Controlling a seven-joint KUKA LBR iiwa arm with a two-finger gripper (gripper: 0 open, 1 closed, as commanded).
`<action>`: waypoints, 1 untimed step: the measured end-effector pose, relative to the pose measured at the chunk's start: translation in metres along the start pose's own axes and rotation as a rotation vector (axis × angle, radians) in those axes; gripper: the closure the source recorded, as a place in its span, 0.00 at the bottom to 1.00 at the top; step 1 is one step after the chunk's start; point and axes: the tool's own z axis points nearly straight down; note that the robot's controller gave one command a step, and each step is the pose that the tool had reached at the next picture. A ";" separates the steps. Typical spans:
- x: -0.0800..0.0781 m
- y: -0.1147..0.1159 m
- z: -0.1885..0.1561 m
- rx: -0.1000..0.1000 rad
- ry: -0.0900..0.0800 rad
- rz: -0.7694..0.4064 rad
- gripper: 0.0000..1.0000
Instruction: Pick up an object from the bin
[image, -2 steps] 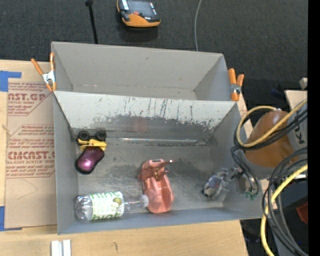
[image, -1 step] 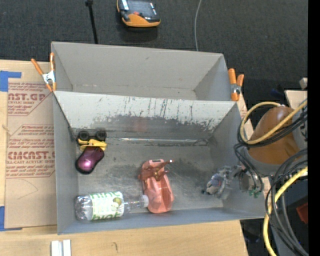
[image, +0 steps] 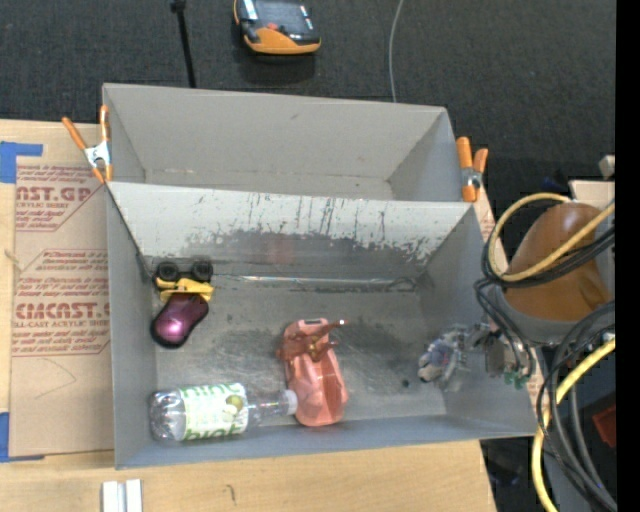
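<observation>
- Purple toy (image: 180, 318), left of the bin floor, with a yellow part and black wheels at its upper end. Its rounded body sits close to the left wall, so a grasp here is likely to slip off or be blocked by that wall.
- Clear bottle (image: 205, 413) with a green label, lower left, lying on its side. Its neck points at the pink thing and looks to touch it. It may roll away under a push, or drag its neighbour along.
- Pink bottle-shaped thing (image: 315, 375), lower centre. It is the nearest thing to the gripper but clearly apart from it, and its uneven outline invites an off-centre grip.
- Gripper (image: 445, 360), low over the bare floor at the right of the bin (image: 280, 150), near the right wall. Whether it is open or closed cannot be told, and nothing is seen in it. Closing here would probably catch nothing, and a descent could scrape the floor or wall.
</observation>
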 end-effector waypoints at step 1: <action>-0.001 0.000 -0.012 0.000 -0.005 0.000 1.00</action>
